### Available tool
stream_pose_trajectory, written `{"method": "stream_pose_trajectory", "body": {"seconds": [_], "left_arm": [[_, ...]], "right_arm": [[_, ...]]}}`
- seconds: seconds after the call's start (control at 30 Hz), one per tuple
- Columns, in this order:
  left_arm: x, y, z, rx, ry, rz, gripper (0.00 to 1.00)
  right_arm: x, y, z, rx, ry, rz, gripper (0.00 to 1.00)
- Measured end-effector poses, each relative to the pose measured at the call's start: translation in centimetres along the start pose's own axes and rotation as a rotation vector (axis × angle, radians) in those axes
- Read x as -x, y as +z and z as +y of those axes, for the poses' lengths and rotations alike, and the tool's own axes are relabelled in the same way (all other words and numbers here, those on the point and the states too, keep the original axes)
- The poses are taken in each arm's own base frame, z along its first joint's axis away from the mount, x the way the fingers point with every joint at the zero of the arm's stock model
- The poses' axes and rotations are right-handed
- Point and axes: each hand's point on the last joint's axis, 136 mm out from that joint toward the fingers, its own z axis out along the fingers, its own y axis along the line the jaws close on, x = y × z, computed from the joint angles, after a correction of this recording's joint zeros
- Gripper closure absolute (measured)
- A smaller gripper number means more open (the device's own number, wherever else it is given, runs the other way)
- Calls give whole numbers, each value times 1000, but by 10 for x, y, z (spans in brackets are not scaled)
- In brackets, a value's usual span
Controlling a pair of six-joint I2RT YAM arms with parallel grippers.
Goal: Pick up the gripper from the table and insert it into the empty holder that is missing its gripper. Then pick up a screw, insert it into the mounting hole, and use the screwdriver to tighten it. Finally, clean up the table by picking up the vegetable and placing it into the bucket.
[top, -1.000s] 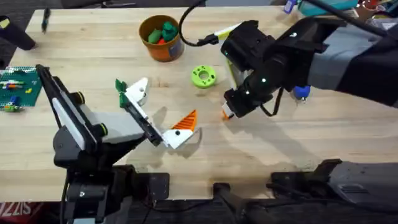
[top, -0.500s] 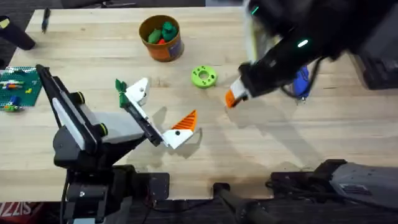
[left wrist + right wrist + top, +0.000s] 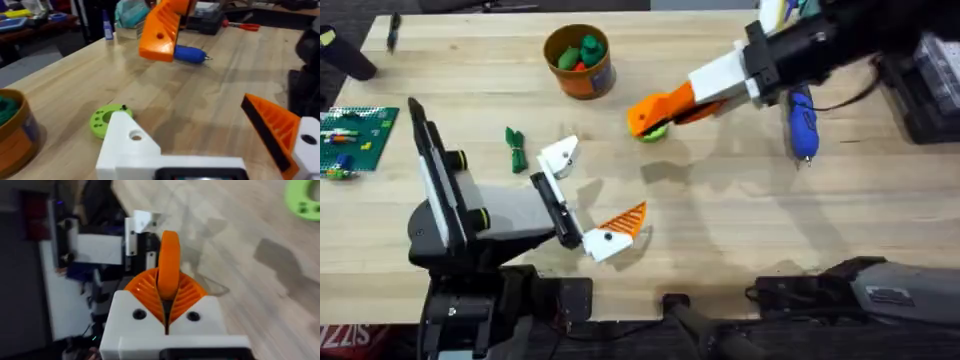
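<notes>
Orange on one finger only, nearest the bases: left pincer (image 3: 590, 195) spread wide above the counter (image 3: 740, 230), with a ribbed pad on the nearer finger and the bare white holder (image 3: 561, 156) on the farther one. Just beside the holder, flat on the wood: vegetable (image 3: 515, 148), not yet cleared.

Farther out, held aloft: gripper (image 3: 655, 110), clamped in the right pincer (image 3: 692, 97), hanging over the green ring (image 3: 650, 130) and well apart from the holder. From the right wrist, seen pinched edge-on between the pads (image 3: 187, 292) and sticking out well past them. Depth of bite hard to judge, perhaps shallow.

Risks from here, as a judgement:
- Could slip or twist in the grasp on the carry across, with so much of the part outside the pads, and then drop onto the ring or the counter.
- Could reach the holder at the wrong angle and jam instead of seating, with the holder tilted and unsupported in the air.
- Could shove the left finger aside if pressed in without the left arm braced.
- Could brush the vegetable on a low approach and knock it away.

Farther back, just beside the right arm: screwdriver (image 3: 801, 118), liable to roll if swept on the reach. Farthest: bucket (image 3: 580, 62), with toy pieces inside, off the likely path, so little danger there.
</notes>
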Motion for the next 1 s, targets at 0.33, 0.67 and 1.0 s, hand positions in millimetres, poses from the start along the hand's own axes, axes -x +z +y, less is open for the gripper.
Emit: {"method": "stream_pose_trajectory", "body": {"seconds": [0.33,0.67,1.0], "left_arm": [[-1,0,-14,-80,-53,-4,15],[-1,-1,-15,-87,-88,-3,15],[-1,-1,-15,-87,-94,-3,15]], "right_arm": [[-2,36,2,316,-26,124,987],[-31,52,-12,539,59,142,987],[-52,65,-20,586,101,168,987]]}}
